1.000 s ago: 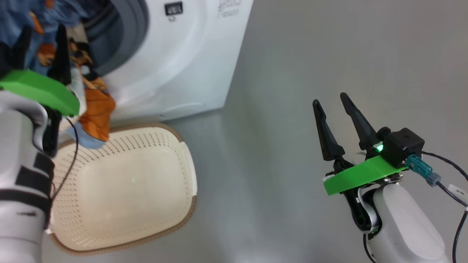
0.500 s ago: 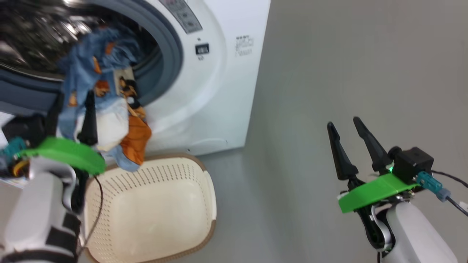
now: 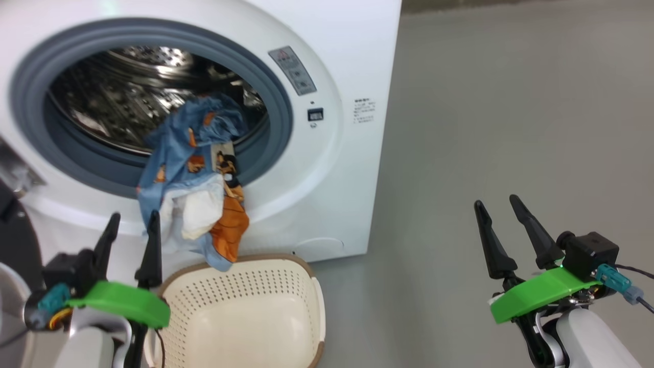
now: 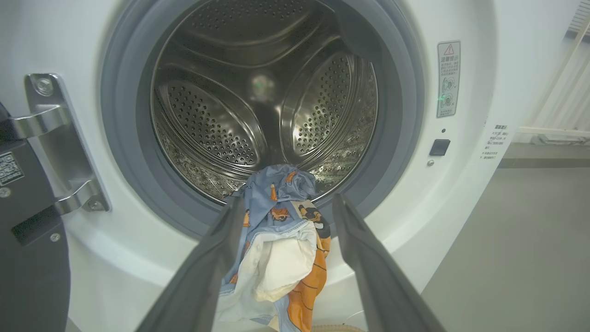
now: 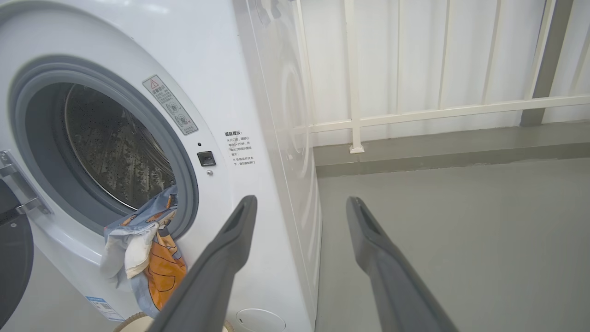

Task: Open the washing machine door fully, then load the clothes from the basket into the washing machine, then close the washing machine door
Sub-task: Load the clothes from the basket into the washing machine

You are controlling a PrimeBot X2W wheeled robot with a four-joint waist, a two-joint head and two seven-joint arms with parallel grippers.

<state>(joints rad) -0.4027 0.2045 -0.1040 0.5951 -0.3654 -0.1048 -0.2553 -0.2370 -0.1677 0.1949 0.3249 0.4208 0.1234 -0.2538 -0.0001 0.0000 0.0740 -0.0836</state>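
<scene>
There was one washing machine (image 3: 352,61), with one door (image 4: 27,276), one basket (image 3: 265,291) and one bundle of clothes (image 3: 184,168). Two grippers were counted: one left gripper (image 3: 135,213) and one right gripper (image 3: 495,200), each with two fingers (image 3: 490,240).

Head cam looks forward and down from up high at the washing machine (image 3: 337,194) front, basket (image 3: 245,286) right below it. Left wrist cam is in close, staring almost straight into the drum (image 4: 207,124); right wrist cam sits off the machine's front right corner, angled along its side toward a white railing (image 5: 438,110). All three catch the clothes (image 3: 179,158) hanging out of the opening's lower lip.
</scene>
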